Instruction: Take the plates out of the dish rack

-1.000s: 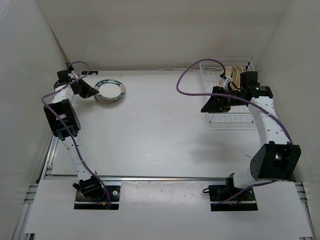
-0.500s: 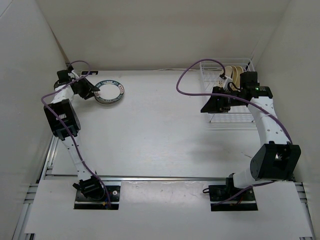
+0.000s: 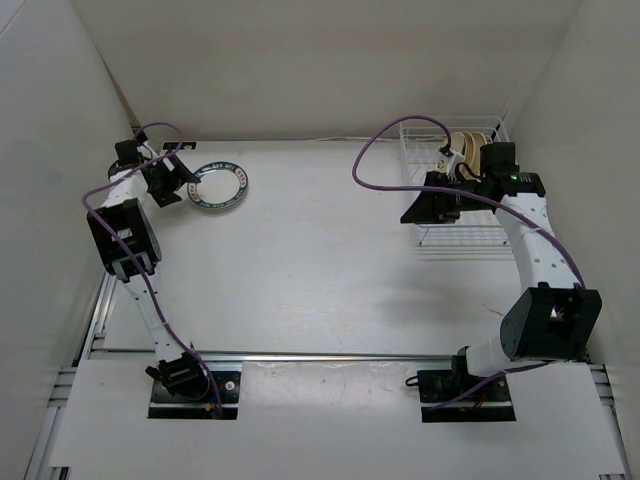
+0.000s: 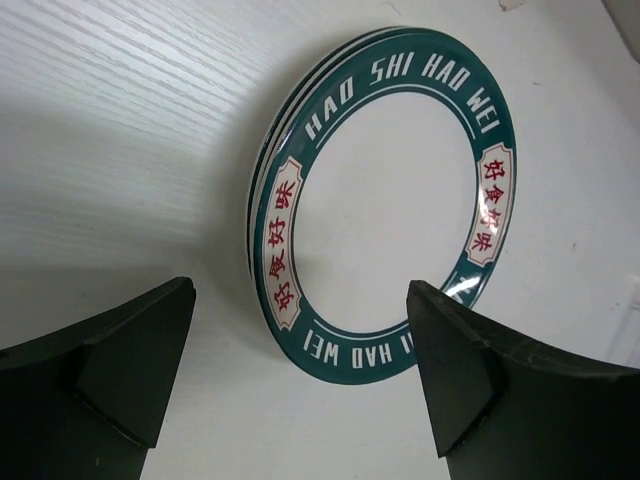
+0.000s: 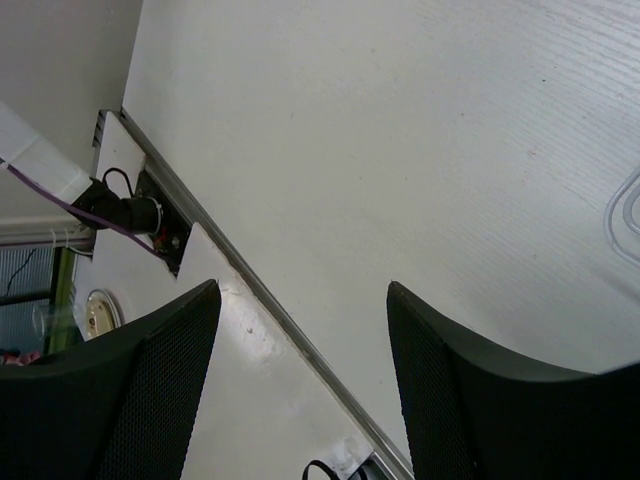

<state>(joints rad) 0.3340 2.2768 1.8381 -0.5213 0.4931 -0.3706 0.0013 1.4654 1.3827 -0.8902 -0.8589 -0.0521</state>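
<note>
Both wide and empty: left hand (image 4: 300, 300) near stacked green-rimmed plates (image 4: 390, 190) on the surface (image 3: 320, 250), right hand (image 5: 302, 290) near the rack (image 3: 470, 236).

Overhead rear camera shares the plate (image 3: 222, 185) with the close, downward left wrist camera.

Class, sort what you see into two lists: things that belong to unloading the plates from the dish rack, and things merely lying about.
Belongs to the job:
dish rack
cream plates in it
green-rimmed plates stacked on the table

Merely about:
purple cable
metal rail at the near edge
</note>
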